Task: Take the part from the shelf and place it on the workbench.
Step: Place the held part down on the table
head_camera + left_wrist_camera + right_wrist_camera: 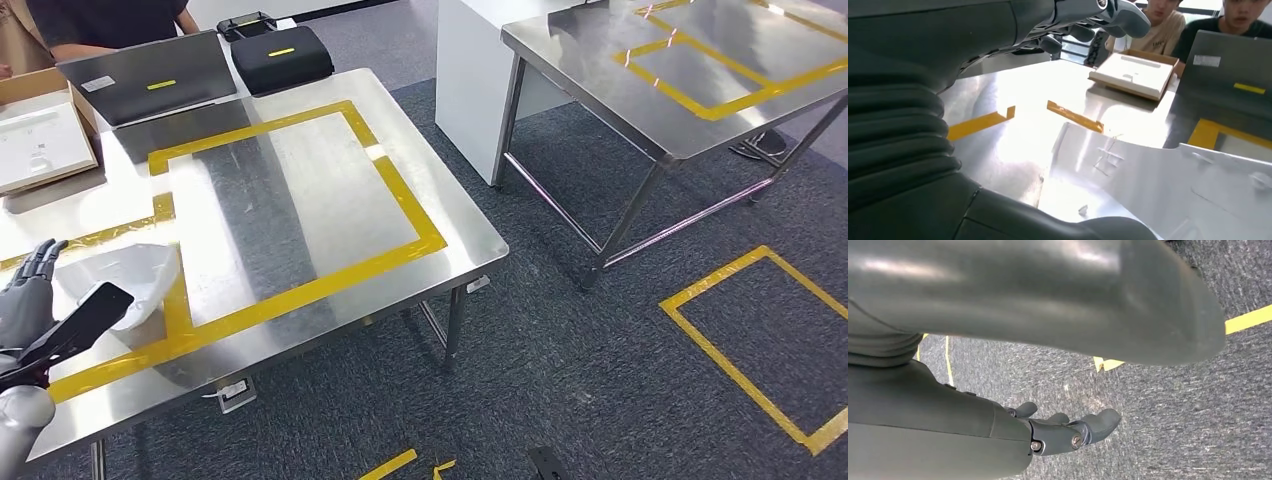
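The pale, flat moulded plastic part (135, 275) lies on the shiny steel counter (300, 200), at its near left, overlapping the yellow tape outline (300, 290). The left hand (30, 300) sits right beside it, fingers spread and holding nothing; whether it touches the part is hard to tell. Over to the right hand (1068, 430): it hangs above grey carpet (1173, 415), fingers loosely curled, nothing in them. At the counter's far end, a dark laptop (150, 75) and an open cardboard box (40, 135).

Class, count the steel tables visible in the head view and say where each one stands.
2. One steel table is near, in front of the robot, marked with yellow tape; the second steel table stands farther right, partly cut off by the frame.
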`<state>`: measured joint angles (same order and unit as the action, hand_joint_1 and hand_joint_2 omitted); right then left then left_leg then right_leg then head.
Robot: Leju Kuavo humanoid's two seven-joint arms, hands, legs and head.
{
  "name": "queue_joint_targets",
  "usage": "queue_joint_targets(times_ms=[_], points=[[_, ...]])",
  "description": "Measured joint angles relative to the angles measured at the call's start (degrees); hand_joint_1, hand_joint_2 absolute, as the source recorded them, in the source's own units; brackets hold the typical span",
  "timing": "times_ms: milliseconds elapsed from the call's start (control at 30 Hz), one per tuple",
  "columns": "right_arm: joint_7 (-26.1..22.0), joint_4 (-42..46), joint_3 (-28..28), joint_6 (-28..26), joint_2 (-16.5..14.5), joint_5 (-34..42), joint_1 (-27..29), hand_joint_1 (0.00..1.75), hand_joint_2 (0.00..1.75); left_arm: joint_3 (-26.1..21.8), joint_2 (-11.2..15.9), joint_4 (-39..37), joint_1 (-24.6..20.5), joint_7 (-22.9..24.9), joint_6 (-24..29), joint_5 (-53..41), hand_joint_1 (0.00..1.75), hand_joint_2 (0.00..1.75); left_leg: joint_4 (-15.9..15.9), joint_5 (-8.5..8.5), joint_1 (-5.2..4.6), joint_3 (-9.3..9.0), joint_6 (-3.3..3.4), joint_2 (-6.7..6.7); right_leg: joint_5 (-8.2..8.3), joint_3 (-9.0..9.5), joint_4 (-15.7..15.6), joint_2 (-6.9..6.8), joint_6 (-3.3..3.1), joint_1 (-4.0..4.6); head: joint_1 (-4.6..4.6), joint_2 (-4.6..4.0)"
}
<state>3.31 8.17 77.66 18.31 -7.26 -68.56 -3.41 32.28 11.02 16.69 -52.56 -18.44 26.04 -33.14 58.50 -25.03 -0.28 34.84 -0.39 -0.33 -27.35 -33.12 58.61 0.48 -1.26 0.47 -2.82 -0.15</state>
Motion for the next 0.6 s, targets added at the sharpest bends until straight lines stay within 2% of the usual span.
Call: queue_joint_targets(times_ms=[33, 100, 167, 200, 267, 300, 333, 367, 433, 467, 500, 533, 600], points=[[0.1, 0.0, 0.0, -0.2, 0.0, 0.2, 0.0, 0.00, 0.00, 0.0, 0.1, 0.3, -0.3, -0.4, 0.9, 0.1, 0.00, 0.00, 0.0, 0.00, 0.00, 0.01, 0.00, 0.00, 0.01, 0.00, 0.0, -0.01, 0.01, -0.01, 0.00, 0.00], [0.3, 0.0, 0.0, -0.6, -0.2, 0.7, 0.1, 0.00, 0.00, -0.3, 0.4, 1.4, -1.2, -2.2, 2.8, 1.0, 0.00, 0.00, -0.4, 0.39, 0.10, -0.20, 0.44, 0.02, 0.12, 0.06, 0.0, -0.06, 0.40, 0.05, 0.02, 0.00], [0.4, 0.0, 0.1, -1.1, -0.3, 1.3, 0.1, 0.00, 0.00, -0.9, 0.4, 3.5, -2.4, -4.2, 3.8, 2.1, 0.00, 0.00, -1.6, 1.19, 0.44, -0.75, 1.06, 0.17, -0.97, -0.60, 1.8, -0.15, 1.10, 0.18, -0.09, 0.00], [0.5, 0.0, 0.1, -1.3, -0.4, 1.5, 0.1, 0.00, 0.00, -1.2, 0.4, 5.1, -2.9, -4.6, 4.0, 2.2, 0.00, 0.00, -2.2, 1.54, 0.72, -0.92, 1.21, 0.27, -2.46, -1.59, 4.2, -0.17, 1.37, 0.15, -0.20, 0.00], [0.7, 0.0, 0.1, -1.5, -0.5, 1.7, 0.1, 0.00, 0.00, -1.6, 0.5, 8.2, -3.6, -4.4, 4.0, 1.9, 0.00, 0.00, -2.3, 1.80, 0.87, -0.71, 1.22, 0.33, -6.04, -4.54, 10.7, -0.19, 2.06, -0.53, -0.37, 0.00], [0.7, 0.0, 0.2, -1.5, -0.5, 1.8, 0.1, 0.00, 0.00, -1.6, 0.5, 9.7, -3.7, -4.1, 4.0, 1.6, 0.00, 0.00, -2.2, 1.87, 1.01, -0.47, 1.08, 0.33, -7.08, -5.78, 13.4, -0.20, 2.49, -1.01, -0.39, 0.00], [0.8, 0.0, 0.2, -1.6, -0.6, 1.8, 0.1, 0.00, 0.00, -1.7, 0.6, 10.9, -3.7, -4.0, 4.1, 1.4, 0.00, 0.00, -1.9, 1.94, 1.24, -0.19, 0.83, 0.33, -7.16, -6.30, 14.6, -0.22, 2.97, -1.52, -0.39, 0.00], [0.7, 0.0, 0.3, -1.6, -0.6, 1.8, 0.1, 0.00, 0.00, -1.7, 0.6, 12.1, -3.6, -4.2, 4.4, 1.0, 0.00, 0.00, -1.6, 1.97, 1.61, 0.19, 0.45, 0.33, -6.19, -5.86, 13.7, -0.25, 3.57, -2.07, -0.39, 0.00], [0.6, 0.0, 0.5, -1.6, -0.6, 1.9, 0.0, 0.00, 0.00, -1.7, 0.8, 14.4, -3.3, -4.8, 5.4, 0.0, 0.00, 0.00, -0.3, 1.83, 2.57, 1.22, -0.78, 0.30, -3.08, -2.71, 7.4, -0.25, 4.95, -3.07, -0.46, 0.00], [0.4, -0.1, 0.6, -1.6, -0.9, 1.9, 0.0, 0.00, 0.00, -1.7, 1.1, 15.9, -3.1, -4.9, 5.9, -0.7, 0.00, 0.00, 0.6, 1.66, 2.86, 1.83, -1.56, 0.21, -1.99, -1.55, 4.7, -0.05, 5.38, -3.36, -0.68, 0.00], [0.2, 0.0, 0.6, -1.6, -1.1, 1.9, -0.1, 0.00, 0.00, -1.6, 1.5, 17.4, -2.8, -4.7, 6.3, -1.4, 0.00, 0.00, 1.2, 1.56, 2.95, 2.32, -2.28, 0.13, -1.53, -1.05, 3.3, 0.17, 5.17, -3.49, -0.84, 0.00], [-0.1, 0.0, 0.6, -1.6, -1.3, 1.9, -0.1, 0.00, 0.00, -1.6, 1.8, 19.1, -2.3, -4.4, 6.6, -2.1, 0.00, 0.00, 1.5, 1.61, 2.88, 2.60, -2.90, 0.05, -1.62, -1.30, 3.3, 0.39, 4.62, -3.41, -0.96, 0.00], [-0.5, 0.0, 0.7, -1.5, -1.4, 1.9, -0.1, 0.00, 0.00, -1.5, 2.3, 22.0, -1.0, -3.4, 7.0, -3.5, 0.00, 0.00, 1.2, 2.15, 2.82, 2.75, -3.70, -0.03, -1.23, -1.97, 3.9, 0.48, 2.80, -3.23, -0.95, 0.00]])
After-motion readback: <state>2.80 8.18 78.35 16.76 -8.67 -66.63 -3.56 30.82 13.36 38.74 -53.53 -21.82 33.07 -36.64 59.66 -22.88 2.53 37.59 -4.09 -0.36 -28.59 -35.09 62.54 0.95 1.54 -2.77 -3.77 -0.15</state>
